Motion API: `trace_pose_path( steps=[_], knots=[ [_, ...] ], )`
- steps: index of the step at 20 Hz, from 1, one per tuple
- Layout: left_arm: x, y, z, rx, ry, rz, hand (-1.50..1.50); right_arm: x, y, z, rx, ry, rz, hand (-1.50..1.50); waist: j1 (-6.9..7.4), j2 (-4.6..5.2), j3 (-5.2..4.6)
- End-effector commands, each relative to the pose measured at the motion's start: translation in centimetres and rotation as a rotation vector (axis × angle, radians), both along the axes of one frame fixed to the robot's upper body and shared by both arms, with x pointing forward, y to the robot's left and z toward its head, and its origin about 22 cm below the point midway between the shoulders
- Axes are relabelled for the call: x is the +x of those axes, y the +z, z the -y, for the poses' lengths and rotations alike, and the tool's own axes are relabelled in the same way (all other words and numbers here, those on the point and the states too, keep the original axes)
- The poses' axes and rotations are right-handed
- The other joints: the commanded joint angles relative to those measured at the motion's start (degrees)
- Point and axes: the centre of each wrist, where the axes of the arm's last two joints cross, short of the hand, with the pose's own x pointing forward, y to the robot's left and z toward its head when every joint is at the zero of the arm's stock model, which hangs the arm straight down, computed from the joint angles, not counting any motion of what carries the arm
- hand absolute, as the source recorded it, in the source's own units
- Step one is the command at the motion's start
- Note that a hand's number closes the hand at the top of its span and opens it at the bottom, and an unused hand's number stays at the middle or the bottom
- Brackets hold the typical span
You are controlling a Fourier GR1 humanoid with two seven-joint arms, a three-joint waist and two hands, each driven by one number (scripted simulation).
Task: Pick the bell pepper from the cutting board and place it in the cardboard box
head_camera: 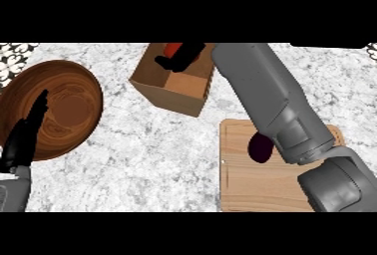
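A red bell pepper [172,48] shows over the open cardboard box [168,92] at the top middle, only a small part of it visible. My right hand [184,56] reaches into the box mouth with its fingers curled round the pepper, hiding most of it. The grey right forearm runs from the lower right across the wooden cutting board [243,189]. My left hand [26,132] rests open at the left edge, fingers up, in front of the brown bowl.
A dark purple vegetable [258,148] lies on the cutting board, partly under my right forearm. A large round brown wooden bowl [70,107] sits at the left. The counter is speckled grey marble.
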Motion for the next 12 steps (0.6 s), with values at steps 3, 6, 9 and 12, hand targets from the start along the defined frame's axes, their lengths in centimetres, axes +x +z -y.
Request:
trace_pose_path(
  steps=[3,6,9,12],
  knots=[
    [1.0,1.1,0.1,0.016,-0.033,0.021,0.0,-0.4,-0.4,-2.6,-0.032,-0.035,-0.017,1.5,1.38,0.33,-0.04],
    [1.6,0.2,1.3,0.001,-0.048,0.004,0.0,-0.4,-2.5,-2.1,-0.108,-0.1,0.032,1.5,3.33,1.09,-0.13],
    [2.0,0.6,3.6,-0.002,-0.069,0.022,0.0,-0.3,-3.9,-1.4,-0.067,-0.179,-0.095,1.5,4.04,0.97,-0.07],
    [2.6,1.0,2.8,0.006,-0.067,0.025,0.0,-0.2,-4.6,-1.1,-0.057,-0.184,-0.198,-1.5,4.23,1.22,-0.08]
  ],
)
